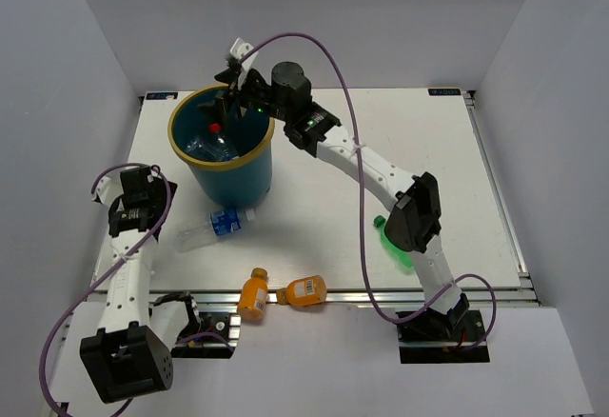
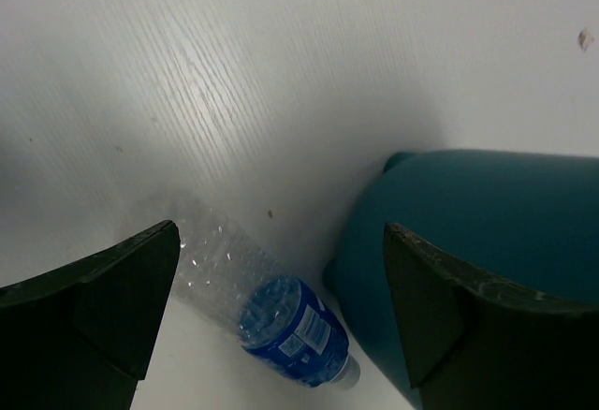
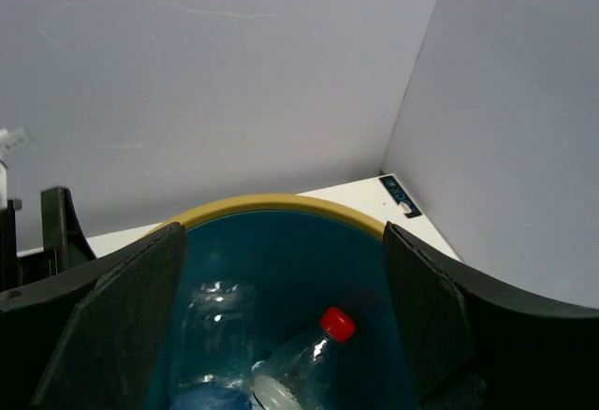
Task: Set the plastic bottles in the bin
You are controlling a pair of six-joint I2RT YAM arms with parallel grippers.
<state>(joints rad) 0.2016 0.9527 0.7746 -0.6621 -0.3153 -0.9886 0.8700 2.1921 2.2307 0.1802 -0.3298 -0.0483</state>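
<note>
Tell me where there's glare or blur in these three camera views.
Top external: even light, no harsh glare, the round teal plastic bin sharp. Left wrist: a bright sheen streaks the white table, and the clear blue-labelled bottle looks soft. Right wrist: the right gripper's dark fingers are underexposed; the red-capped bottle reads sharp.

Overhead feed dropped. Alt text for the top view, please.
The right pincer hangs open over the bin, which holds clear bottles, one red-capped. On the table lie a clear bottle beside the bin, two orange bottles at the near edge and a green bottle partly under the right arm.
</note>
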